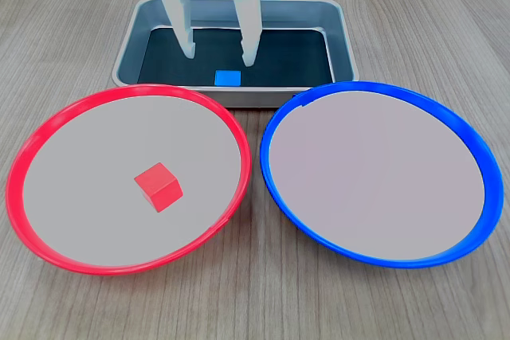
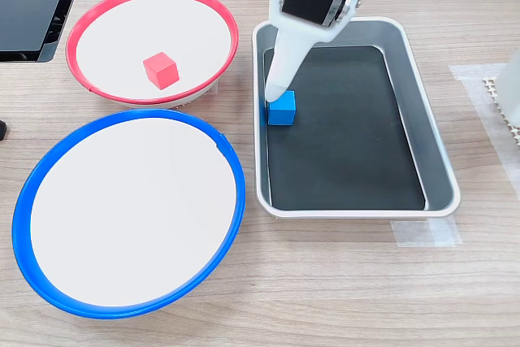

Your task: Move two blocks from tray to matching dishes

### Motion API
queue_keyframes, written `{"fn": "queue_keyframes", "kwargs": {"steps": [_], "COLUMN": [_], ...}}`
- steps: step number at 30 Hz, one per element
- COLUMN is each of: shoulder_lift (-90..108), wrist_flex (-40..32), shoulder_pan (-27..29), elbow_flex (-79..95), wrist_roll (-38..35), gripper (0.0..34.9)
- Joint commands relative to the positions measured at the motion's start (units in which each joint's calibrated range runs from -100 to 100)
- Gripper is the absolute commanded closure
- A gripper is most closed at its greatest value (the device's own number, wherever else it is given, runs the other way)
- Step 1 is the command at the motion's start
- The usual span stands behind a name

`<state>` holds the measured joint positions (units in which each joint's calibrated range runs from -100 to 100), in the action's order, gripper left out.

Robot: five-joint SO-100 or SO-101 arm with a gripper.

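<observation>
A blue block (image 1: 229, 77) (image 2: 282, 108) lies on the black floor of the grey tray (image 1: 343, 37) (image 2: 439, 160), close to the tray wall nearest the dishes. My white gripper (image 1: 219, 57) (image 2: 278, 91) hangs open over the tray. Its two fingertips are spread wider than the blue block and sit just beside it. Whether they touch it cannot be told. A red block (image 1: 158, 186) (image 2: 161, 70) rests in the red-rimmed dish (image 1: 80, 181) (image 2: 122, 34). The blue-rimmed dish (image 1: 374, 173) (image 2: 130, 201) holds nothing.
The two dishes stand side by side, almost touching each other and the tray. A black object (image 2: 32, 6) lies at the second exterior view's top left. Clear tape (image 2: 422, 233) marks the wood table beside the tray. A white mesh pad (image 2: 500, 95) sits at the second exterior view's right edge.
</observation>
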<state>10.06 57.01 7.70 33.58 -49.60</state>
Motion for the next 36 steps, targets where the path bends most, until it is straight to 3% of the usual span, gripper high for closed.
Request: {"fn": "queue_keyframes", "kwargs": {"steps": [1, 4, 6, 8, 10, 12, 15, 17, 19, 20, 21, 23, 26, 31, 35, 36], "shoulder_lift": [-0.1, -2.1, -4.6, -6.3, -7.3, -7.9, -7.4, -6.9, -7.5, -8.5, -9.0, -10.9, -14.1, -19.1, -24.3, -25.3], "wrist_flex": [-2.7, -4.0, -5.4, -6.9, -7.8, -6.9, 3.6, 17.7, 32.5, 35.9, 35.7, 30.4, 15.1, -2.2, -9.8, -11.2], "shoulder_pan": [-0.1, -0.7, -1.4, -2.0, -2.7, -3.2, -5.3, -8.1, -12.1, -15.7, -16.8, -18.6, -18.5, -19.2, -20.4, -20.5], "elbow_flex": [2.4, 3.4, 3.4, 3.2, 3.0, 2.2, -2.2, -9.9, -20.9, -27.8, -30.0, -35.4, -37.2, -34.3, -34.6, -34.6], "wrist_roll": [-2.2, -2.4, -2.7, -2.8, -2.7, -2.6, -1.8, 0.3, 5.0, 12.2, 14.7, 23.3, 33.5, 36.7, 36.3, 36.1], "gripper": [10.6, 11.8, 14.5, 22.2, 33.5, 34.6, 34.8, 34.8, 34.8, 34.9, 34.9, 34.9, 34.9, 34.9, 34.7, 33.4]}}
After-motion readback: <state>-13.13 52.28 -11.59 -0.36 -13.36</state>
